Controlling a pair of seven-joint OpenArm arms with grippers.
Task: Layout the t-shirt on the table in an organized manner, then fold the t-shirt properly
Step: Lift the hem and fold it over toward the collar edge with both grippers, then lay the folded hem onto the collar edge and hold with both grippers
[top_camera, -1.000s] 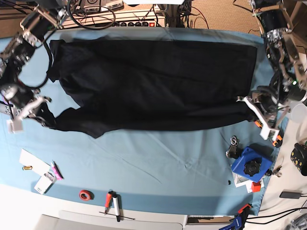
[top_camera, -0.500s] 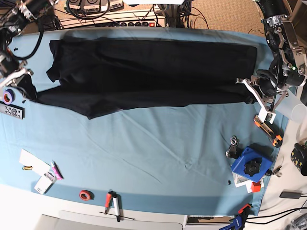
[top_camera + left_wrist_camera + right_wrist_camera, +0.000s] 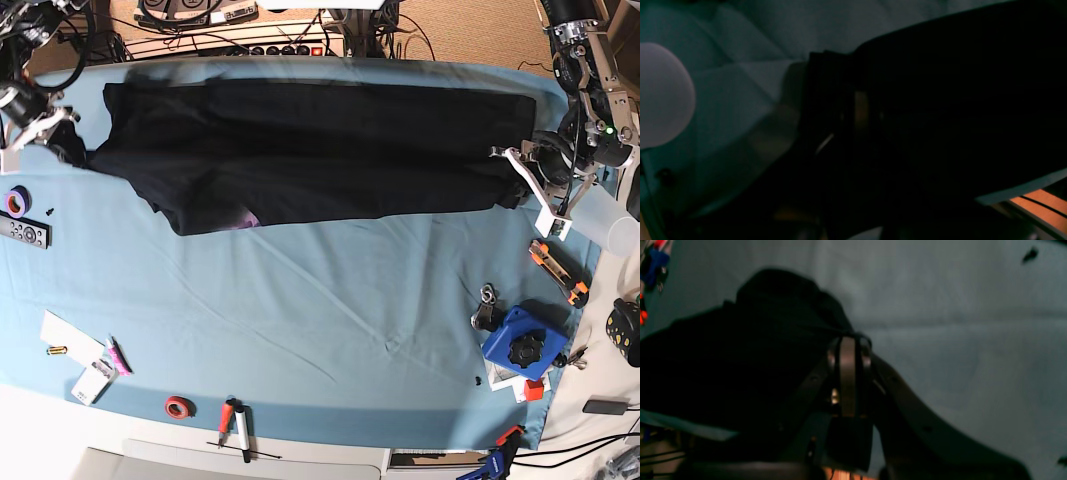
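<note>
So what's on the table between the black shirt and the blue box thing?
Mostly bare blue table, seen in the base view. Only small metal rings and an orange box cutter sit beside the blue box, below the t-shirt.

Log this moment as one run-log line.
phase: folding | left end effector: shut on t-shirt edge | right end effector: shut on t-shirt | t-shirt: stretched between both, purple patch peeking | table: tools at edges

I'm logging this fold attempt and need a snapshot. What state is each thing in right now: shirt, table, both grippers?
t-shirt: folded into a long band across the far half of the table, one end pinched by each gripper, purple patch peeking out at its near edge.
table: blue cloth lightly creased, near half bare of shirt.
left gripper: shut on the t-shirt.
right gripper: shut on the t-shirt.
</note>
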